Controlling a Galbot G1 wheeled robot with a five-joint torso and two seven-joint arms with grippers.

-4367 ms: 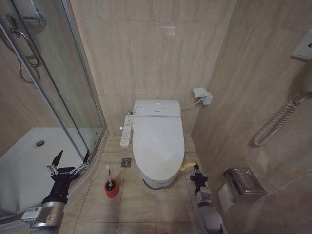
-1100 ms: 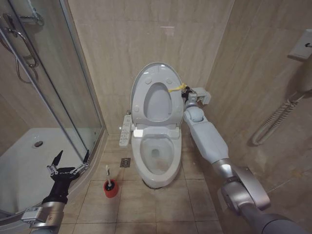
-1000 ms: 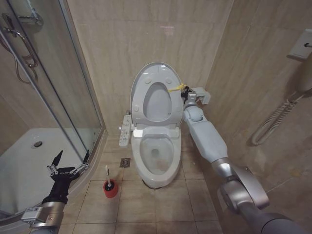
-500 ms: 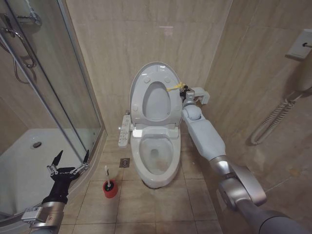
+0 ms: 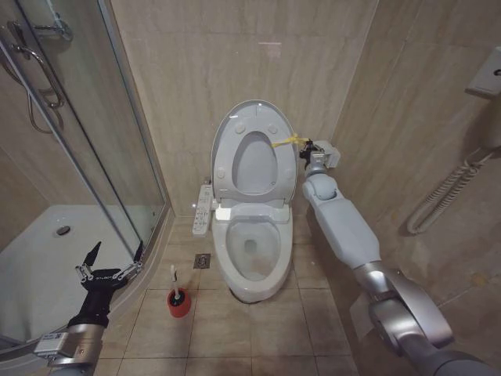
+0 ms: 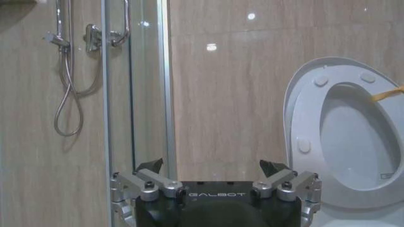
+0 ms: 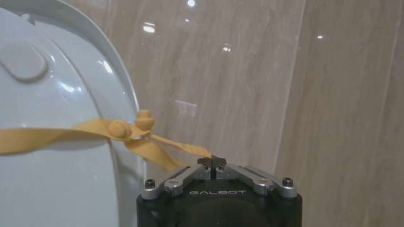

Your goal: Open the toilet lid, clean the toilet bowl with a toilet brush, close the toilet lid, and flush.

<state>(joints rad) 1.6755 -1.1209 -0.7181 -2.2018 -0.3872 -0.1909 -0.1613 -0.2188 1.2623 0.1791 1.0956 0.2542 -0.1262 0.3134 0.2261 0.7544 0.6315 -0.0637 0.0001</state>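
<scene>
Right gripper (image 5: 307, 146) pinching the yellow strap (image 7: 161, 144) of the raised glossy white oval plastic toilet lid (image 5: 252, 117).
Left gripper (image 5: 109, 258) is hovering low beside the shower, fingers spread.

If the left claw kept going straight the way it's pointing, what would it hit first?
Most likely the tiled wall: the open left claw faces it, between the glass shower door's metal edge and the toilet. Depth is unclear, so it might slip past to the wall.

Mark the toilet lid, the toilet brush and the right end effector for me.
toilet lid (image 5: 244, 114): head view, upper rim of the raised cover.
toilet brush (image 5: 174, 276): head view, white handle above the red cup.
right end effector (image 7: 216, 165): right wrist view, fingertips pinched on the yellow strap.
</scene>
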